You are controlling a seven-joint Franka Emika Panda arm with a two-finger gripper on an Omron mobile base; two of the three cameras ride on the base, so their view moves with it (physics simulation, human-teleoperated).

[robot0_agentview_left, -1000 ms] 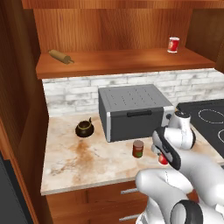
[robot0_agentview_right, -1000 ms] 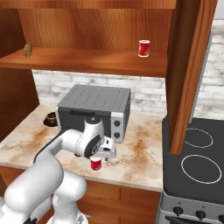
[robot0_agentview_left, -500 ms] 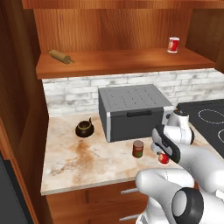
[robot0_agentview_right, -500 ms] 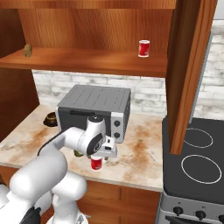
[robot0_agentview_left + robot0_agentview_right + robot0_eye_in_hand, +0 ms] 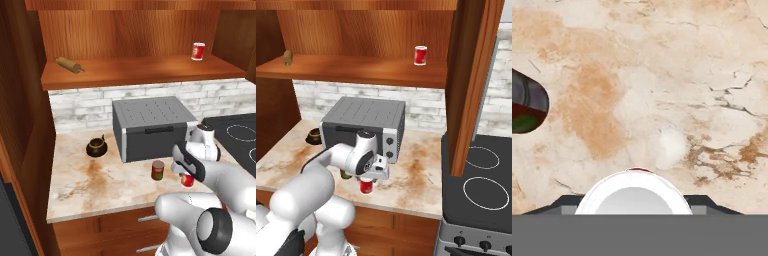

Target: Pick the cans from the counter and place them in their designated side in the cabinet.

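I am holding a bright red can (image 5: 187, 179) in my end effector (image 5: 367, 176), its pale top (image 5: 633, 194) sitting between my fingertips just above the desk (image 5: 100, 186). The dark can with the green label (image 5: 158, 170) is standing just left of it. Another red can (image 5: 420, 55) is sitting on the cabinet shelf (image 5: 140, 70), far right.

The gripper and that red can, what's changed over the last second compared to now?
The gripper has come down a little further over the bright red can on the counter, its fingers now straddling it. Whether it is clamped cannot be told. The dark can with the green label, the toaster oven, the pot and the red can on the cabinet shelf stayed put.
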